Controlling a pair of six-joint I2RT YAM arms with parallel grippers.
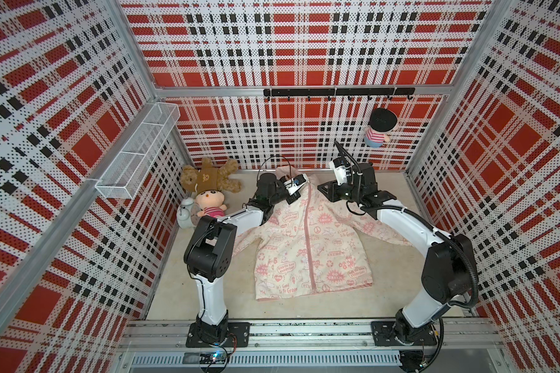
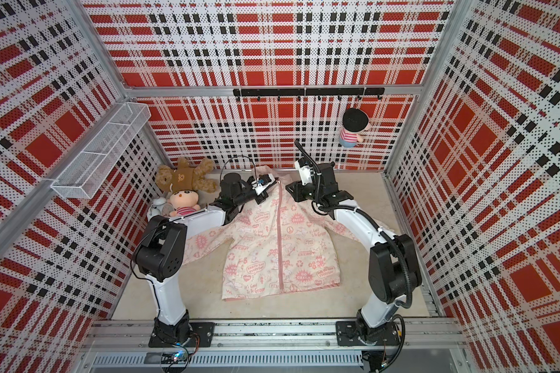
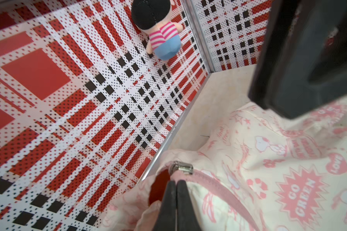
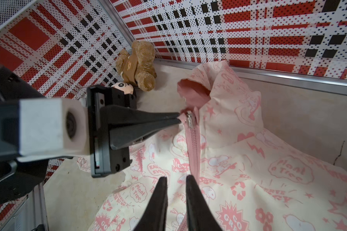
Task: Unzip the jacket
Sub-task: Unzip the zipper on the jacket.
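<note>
Pinched jacket (image 1: 282,245) collar edge in clenched left claw (image 4: 178,118), just beside zipper slider (image 4: 189,120), hovered right claw (image 4: 176,178) parted, empty, over zipped front on bench (image 1: 353,300).

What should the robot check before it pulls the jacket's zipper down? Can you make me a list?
1. The jacket lies flat, front up: ok.
2. The zipper slider sits at the top, in plain sight: ok.
3. The left gripper is shut on the fabric beside the slider, to hold it steady: ok.
4. The right gripper has the slider: not ok. It is open, holds nothing and is short of it.
5. The plush toys are off the jacket: ok.
</note>
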